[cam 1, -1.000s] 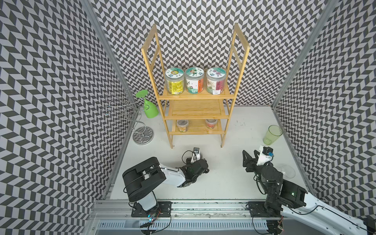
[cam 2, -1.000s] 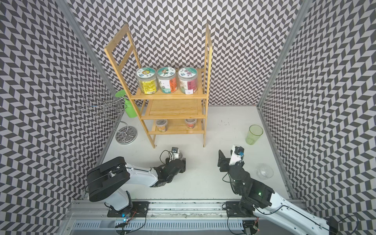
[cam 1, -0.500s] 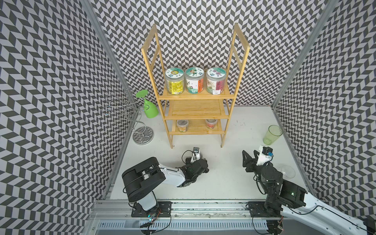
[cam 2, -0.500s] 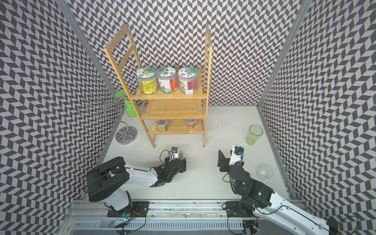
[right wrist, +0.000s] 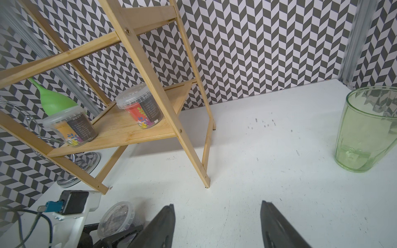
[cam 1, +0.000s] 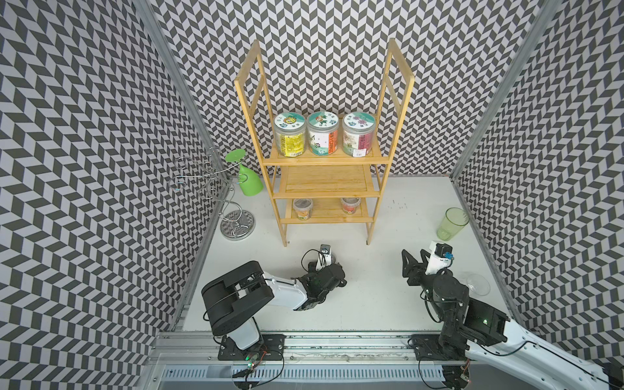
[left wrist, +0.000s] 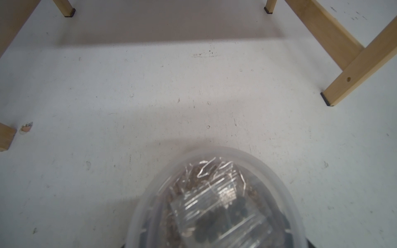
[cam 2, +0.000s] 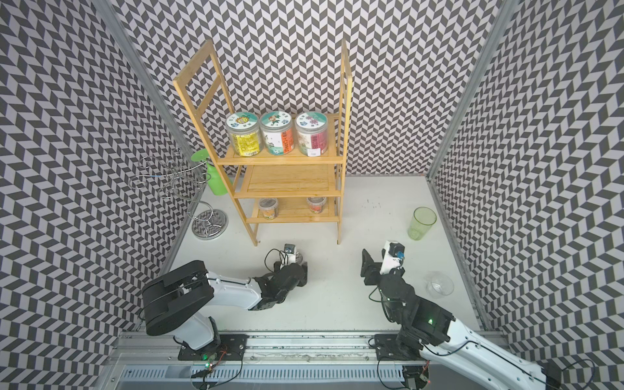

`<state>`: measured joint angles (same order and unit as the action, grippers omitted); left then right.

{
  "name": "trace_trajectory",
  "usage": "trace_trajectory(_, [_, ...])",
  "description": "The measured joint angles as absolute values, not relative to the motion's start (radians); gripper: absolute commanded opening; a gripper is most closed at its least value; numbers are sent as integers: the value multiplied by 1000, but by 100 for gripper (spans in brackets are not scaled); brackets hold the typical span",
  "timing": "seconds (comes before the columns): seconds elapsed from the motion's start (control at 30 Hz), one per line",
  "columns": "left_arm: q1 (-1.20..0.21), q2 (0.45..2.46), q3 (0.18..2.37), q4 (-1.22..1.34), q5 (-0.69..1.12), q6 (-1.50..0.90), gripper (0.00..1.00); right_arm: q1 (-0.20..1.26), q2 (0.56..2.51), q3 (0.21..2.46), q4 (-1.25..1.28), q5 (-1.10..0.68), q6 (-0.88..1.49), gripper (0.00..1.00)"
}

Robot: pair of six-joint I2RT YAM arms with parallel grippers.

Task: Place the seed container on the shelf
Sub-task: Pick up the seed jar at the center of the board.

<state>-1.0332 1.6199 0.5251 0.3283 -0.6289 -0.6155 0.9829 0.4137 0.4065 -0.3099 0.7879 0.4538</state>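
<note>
We see the seed container (left wrist: 214,206) blurred and cut off at the left wrist picture's edge. In both top views the left hand (cam 2: 299,264) hides under its own wrist; we cannot tell its grip. Labels on the jars (cam 1: 323,135) are too small to read.

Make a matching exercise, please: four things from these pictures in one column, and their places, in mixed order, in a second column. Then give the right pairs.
Things
1. yellow-labelled jar
2. red-labelled small tub
3. green cup
4. seed container

Places
A. standing on the table, apart from the shelf
B. bottom tier of the shelf
C. at the left gripper
D. top tier of the shelf

Pairs: 1-D, 2-B, 3-A, 4-C
</note>
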Motion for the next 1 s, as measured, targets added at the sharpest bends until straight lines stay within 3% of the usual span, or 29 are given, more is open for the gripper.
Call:
trace_trajectory(0.67, [-1034, 1578, 525, 319, -651, -565, 65, 978, 414, 406, -307, 784, 458, 64])
trace_trajectory(1.0, [-1034, 1578, 525, 317, -662, -563, 83, 978, 414, 391, -306, 780, 465, 64])
